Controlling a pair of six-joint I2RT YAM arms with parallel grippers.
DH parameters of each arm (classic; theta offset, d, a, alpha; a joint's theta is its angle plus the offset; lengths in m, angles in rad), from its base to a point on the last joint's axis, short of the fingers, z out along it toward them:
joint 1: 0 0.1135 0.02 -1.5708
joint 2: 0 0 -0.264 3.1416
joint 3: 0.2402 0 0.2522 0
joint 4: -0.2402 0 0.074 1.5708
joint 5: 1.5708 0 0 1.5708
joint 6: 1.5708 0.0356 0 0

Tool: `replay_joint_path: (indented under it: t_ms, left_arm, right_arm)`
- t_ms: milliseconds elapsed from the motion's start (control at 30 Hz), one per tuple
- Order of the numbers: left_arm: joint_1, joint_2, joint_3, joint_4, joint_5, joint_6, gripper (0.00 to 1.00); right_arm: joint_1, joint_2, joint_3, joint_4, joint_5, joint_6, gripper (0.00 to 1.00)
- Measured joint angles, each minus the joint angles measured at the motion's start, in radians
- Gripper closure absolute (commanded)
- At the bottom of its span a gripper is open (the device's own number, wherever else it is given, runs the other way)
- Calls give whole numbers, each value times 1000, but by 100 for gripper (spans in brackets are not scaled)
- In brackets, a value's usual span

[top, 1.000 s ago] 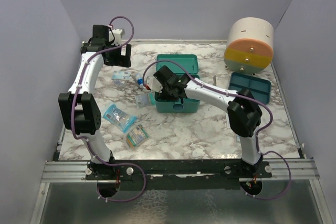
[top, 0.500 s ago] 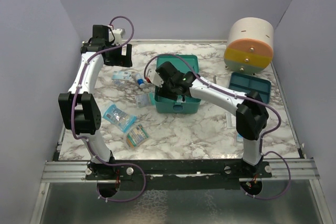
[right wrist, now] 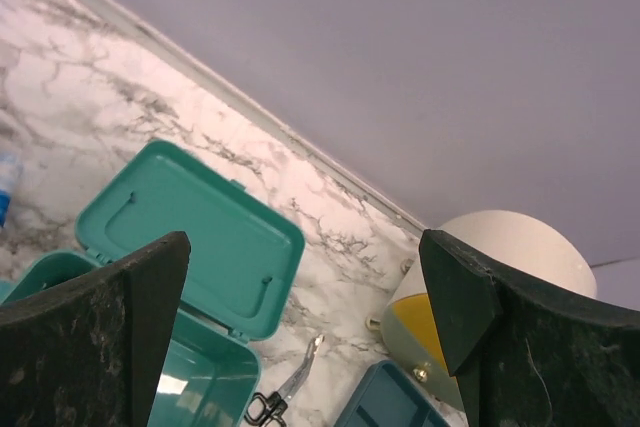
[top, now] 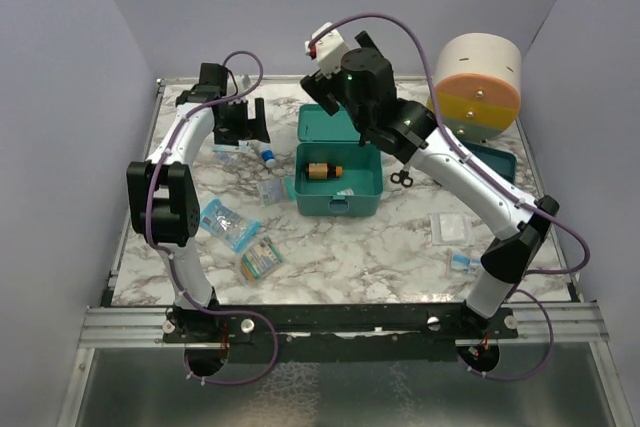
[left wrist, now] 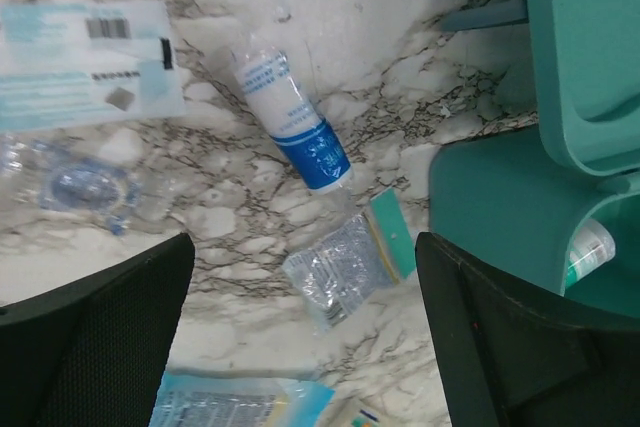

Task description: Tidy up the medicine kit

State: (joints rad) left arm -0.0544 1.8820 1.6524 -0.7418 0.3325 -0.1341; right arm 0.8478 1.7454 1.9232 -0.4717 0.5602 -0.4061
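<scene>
left arm lining up on the tube, kit open
medicine kit point(top: 338, 203) sits mid-counter point(top: 380, 247), lid back, amber bottle point(top: 323, 170) inside. left gripper point(left wrist: 303, 247) hovers just left of the kit, fingers spread, nothing held. right gripper point(right wrist: 300, 242) is up over the kit's lid, fingers also spread, empty. prob next: white-blue tube point(left wrist: 290, 122) left of the kit. turn so your fingers cross its width, pinch mid-body, clear the kit wall before letting go.

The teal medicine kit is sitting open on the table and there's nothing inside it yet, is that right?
Not quite. The medicine kit is open on the table, but it is not empty: a small amber bottle lies on its side inside it. The top external view shows this.
</scene>
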Motion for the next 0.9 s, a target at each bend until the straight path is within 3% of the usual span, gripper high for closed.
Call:
replay_joint_path:
  t_ms: [300,667,767,900]
  left_arm:
    - [-66,131,-12,-2,-8,-185,20]
    - [-73,289,97,-5,-50,-262,29]
    - [-72,314,120,-6,-68,-264,50]
    - [-72,325,138,-6,-91,-261,90]
  right_arm:
    - [-18,-89,-27,1,101,76,0]
    - [-18,-185,-98,-84,144,216,0]
    - [-18,-186,-102,-101,149,229,0]
    - [-18,-186,-114,-108,151,231,0]
